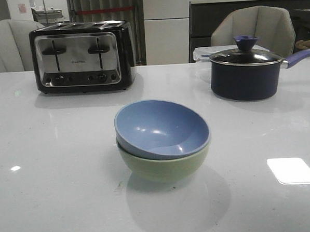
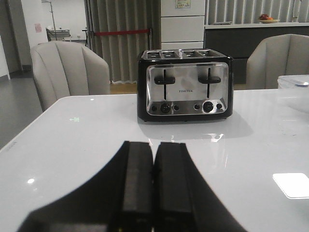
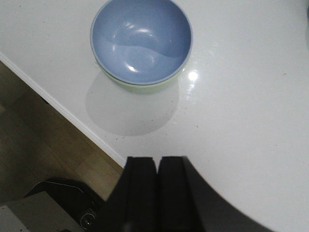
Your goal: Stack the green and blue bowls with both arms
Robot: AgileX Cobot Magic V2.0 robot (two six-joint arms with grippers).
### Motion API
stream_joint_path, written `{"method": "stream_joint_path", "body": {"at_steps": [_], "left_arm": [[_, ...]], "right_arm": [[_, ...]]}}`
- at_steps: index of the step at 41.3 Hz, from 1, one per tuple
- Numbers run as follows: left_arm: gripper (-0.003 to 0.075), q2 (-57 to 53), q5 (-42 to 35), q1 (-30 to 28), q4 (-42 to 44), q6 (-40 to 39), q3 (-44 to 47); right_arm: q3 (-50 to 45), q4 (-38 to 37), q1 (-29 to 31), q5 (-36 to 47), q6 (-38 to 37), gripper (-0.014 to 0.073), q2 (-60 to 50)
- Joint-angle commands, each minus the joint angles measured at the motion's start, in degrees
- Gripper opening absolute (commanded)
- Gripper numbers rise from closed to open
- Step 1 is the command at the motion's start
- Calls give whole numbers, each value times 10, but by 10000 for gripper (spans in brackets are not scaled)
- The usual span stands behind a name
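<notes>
Front view: blue bowl [image 1: 161, 128] in green bowl [image 1: 163, 165], toaster [image 1: 83, 57] and saucepan [image 1: 245, 73] behind, both jaws pressed together.

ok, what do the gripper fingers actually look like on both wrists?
Both alike: the left gripper and right gripper each show two flat, matte black, block-like fingers with squared tips, flaring into a wider black body. No cables or markings visible; arms aren't in the front view.
</notes>
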State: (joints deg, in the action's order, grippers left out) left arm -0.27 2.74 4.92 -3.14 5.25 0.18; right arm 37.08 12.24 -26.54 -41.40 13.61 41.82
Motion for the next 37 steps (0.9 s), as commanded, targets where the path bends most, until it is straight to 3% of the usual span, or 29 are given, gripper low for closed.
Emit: {"method": "stream_joint_path", "body": {"at_steps": [1, 7, 14, 22, 37], "left_arm": [[96, -12, -52, -2, -5, -1, 2], [96, -12, -52, -2, -5, -1, 2], [96, -12, -52, -2, -5, -1, 2], [96, -12, -52, -2, -5, -1, 2], [96, -12, -52, -2, -5, -1, 2]], "right_arm": [[11, -7, 3, 37, 7, 28, -10], [-26, -26, 84, 94, 7, 28, -48], [-118, -26, 184, 250, 7, 28, -143], [-245, -26, 250, 371, 7, 28, -273], [-386, -22, 290, 401, 7, 28, -428]]}}
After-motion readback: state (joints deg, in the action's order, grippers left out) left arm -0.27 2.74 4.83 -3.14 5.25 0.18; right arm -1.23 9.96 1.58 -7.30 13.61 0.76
